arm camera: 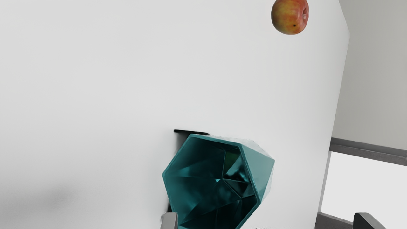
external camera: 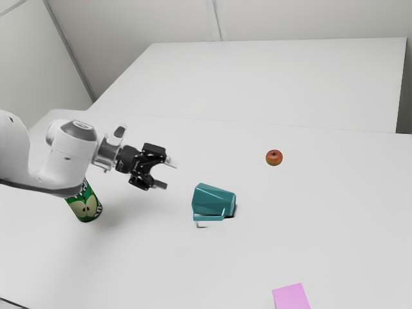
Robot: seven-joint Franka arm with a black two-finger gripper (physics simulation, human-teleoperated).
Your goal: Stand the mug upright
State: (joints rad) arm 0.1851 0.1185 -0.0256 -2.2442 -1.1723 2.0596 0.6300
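Gripper (external camera: 168, 174) open near mug (external camera: 213, 201), can (external camera: 86, 205) part-hidden.

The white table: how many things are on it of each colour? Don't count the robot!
Teal: 1, the mug
Red: 1, the apple
Green: 1, the can
Pink: 1, the block, partly out of the picture
Total: 4

Smooth white arm (external camera: 63, 164) — grey joint cap (external camera: 82, 131), silvery wrist (external camera: 107, 153).
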